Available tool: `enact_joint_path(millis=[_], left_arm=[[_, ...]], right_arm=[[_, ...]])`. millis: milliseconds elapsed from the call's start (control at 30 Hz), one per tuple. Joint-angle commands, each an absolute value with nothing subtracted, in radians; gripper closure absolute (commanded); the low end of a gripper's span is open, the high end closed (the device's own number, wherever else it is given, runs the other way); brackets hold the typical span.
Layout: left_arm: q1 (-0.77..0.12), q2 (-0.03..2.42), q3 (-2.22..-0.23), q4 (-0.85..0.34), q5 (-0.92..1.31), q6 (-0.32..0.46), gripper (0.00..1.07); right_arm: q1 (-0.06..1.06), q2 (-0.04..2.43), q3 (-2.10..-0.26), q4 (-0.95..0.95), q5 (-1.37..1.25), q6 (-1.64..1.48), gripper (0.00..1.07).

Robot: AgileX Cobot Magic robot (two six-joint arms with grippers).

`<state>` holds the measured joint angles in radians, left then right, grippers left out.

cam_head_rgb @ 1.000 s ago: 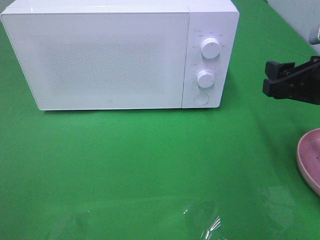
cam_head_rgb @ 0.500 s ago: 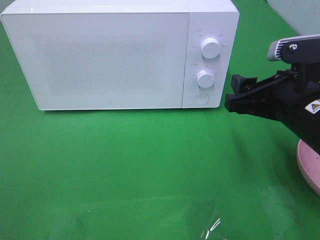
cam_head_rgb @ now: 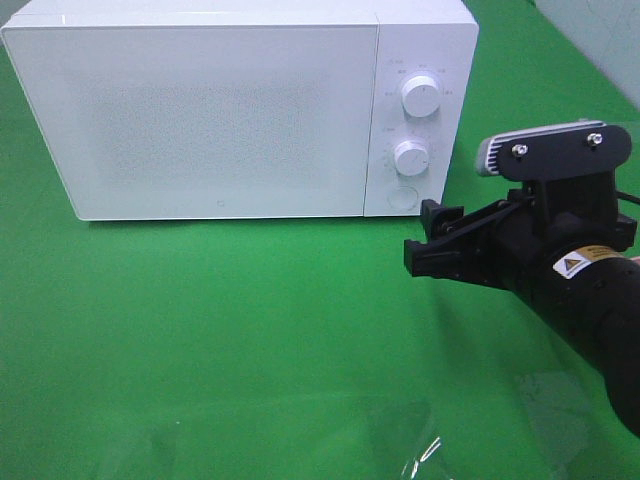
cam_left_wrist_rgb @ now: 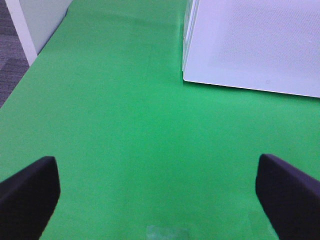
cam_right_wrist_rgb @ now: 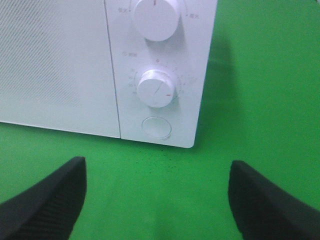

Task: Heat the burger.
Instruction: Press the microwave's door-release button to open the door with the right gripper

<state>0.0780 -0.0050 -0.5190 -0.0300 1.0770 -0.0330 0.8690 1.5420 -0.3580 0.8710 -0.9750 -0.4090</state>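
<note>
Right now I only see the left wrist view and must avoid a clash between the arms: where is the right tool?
Observer: The right tool, open and empty, hovers in front of the microwave's control panel.
Operator: What is on that panel?
Observer: An upper knob and a lower knob, with a round button beneath.
Operator: Is the door open?
Observer: No, the door is shut, flush with the panel.

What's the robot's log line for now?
right gripper: open, empty, facing round button | left gripper: open, empty | microwave door: shut
</note>
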Motion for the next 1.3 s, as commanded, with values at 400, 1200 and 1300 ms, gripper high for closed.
enact_joint_path(millis=[400, 1200, 1300], left_arm=[[0.08, -0.027, -0.516, -0.038, 1.067, -0.034, 0.08], [0.08, -0.027, -0.516, -0.038, 1.067, -0.034, 0.08], [0.08, -0.027, -0.516, -0.038, 1.067, -0.033, 0.08]], right_arm=[[0.893, 1.569, -0.357, 0.923, -1.013, -0.076, 0.37], [0.893, 1.588, -0.358, 0.924, -1.004, 0.976, 1.07], [0.893, 1.608, -0.361, 0.919, -1.002, 0.987, 1.07]])
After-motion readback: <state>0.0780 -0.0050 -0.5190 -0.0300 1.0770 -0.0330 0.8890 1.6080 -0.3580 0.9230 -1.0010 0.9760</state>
